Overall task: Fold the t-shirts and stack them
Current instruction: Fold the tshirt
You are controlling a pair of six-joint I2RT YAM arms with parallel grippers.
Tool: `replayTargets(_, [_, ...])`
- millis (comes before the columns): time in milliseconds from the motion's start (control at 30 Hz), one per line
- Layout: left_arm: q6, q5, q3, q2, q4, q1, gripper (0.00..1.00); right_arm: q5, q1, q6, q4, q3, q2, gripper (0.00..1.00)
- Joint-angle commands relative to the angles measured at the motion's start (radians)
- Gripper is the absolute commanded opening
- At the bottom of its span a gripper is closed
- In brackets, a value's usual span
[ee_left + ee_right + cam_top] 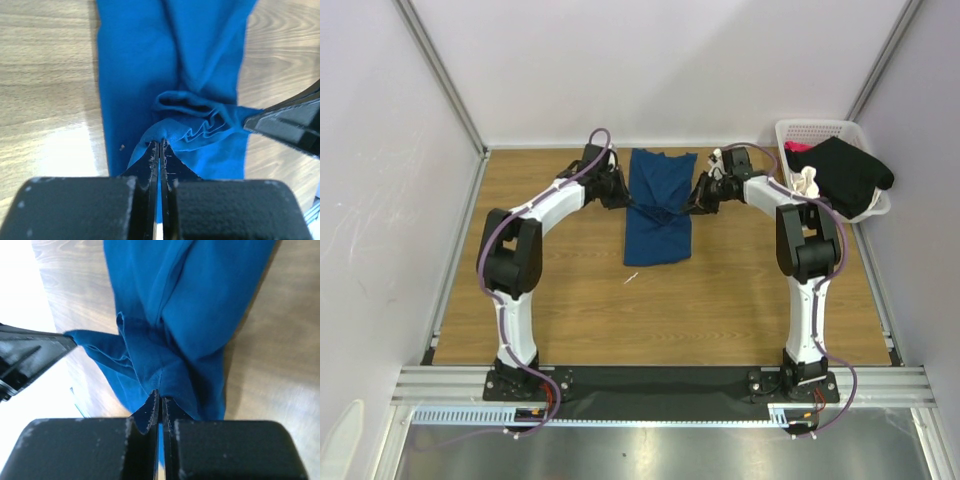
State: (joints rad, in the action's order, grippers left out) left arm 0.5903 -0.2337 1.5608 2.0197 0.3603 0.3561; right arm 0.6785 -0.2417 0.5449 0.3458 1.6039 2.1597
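Left gripper (159,145) fingers pressed together, pinching the left edge of the blue shirt (657,210); cloth puckers up into the tips. Right gripper (159,395) likewise closed on the opposite edge. Both pinches sit about mid-length. The shirt lies as a narrow strip at the far middle of the table (740,300), between the two arms, sides already turned in. Judged step: cross fold of this strip, about to be let go of. Next move calls for both arms to let go of the shirt, the left one first. Room: far end of the shirt is near the back wall (650,70), so little space there; bare wood toward the arm bases is open. Basket (820,130) with black shirt (845,172) sits at far right, near the right arm.
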Motion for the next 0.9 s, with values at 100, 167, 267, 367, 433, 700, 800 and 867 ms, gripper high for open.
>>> replayTargets(100, [-0.032,0.019,0.108,0.062,-0.005,-0.029,0.13,0.007,0.016,-0.029,0.018,0.175,0.078,0.31])
replayTargets(167, [-0.04,0.027,0.165,0.077,0.003,-0.046,0.34,0.01,0.021,-0.034,0.025,0.215,0.094,0.4])
replayTargets(267, [-0.072,0.033,0.295,0.099,0.038,-0.071,0.75,0.027,0.03,-0.037,0.047,0.338,0.121,0.5])
replayTargets(367, [-0.13,0.034,0.419,0.106,0.089,-0.08,0.88,0.02,0.035,-0.048,0.076,0.413,0.115,0.64])
replayTargets(433, [-0.167,0.033,0.449,0.091,0.126,-0.08,0.91,0.013,0.036,-0.072,0.097,0.404,0.091,0.71])
replayTargets(700, [-0.182,-0.062,0.027,-0.21,0.124,-0.045,0.96,-0.057,0.032,-0.094,0.133,0.018,-0.194,0.75])
replayTargets(800, [-0.149,-0.093,-0.195,-0.309,0.074,0.0,0.95,-0.069,-0.01,-0.092,0.117,-0.175,-0.318,0.72])
replayTargets(867, [-0.118,-0.105,-0.31,-0.384,0.046,0.029,0.93,-0.089,-0.05,-0.092,0.117,-0.247,-0.362,0.67])
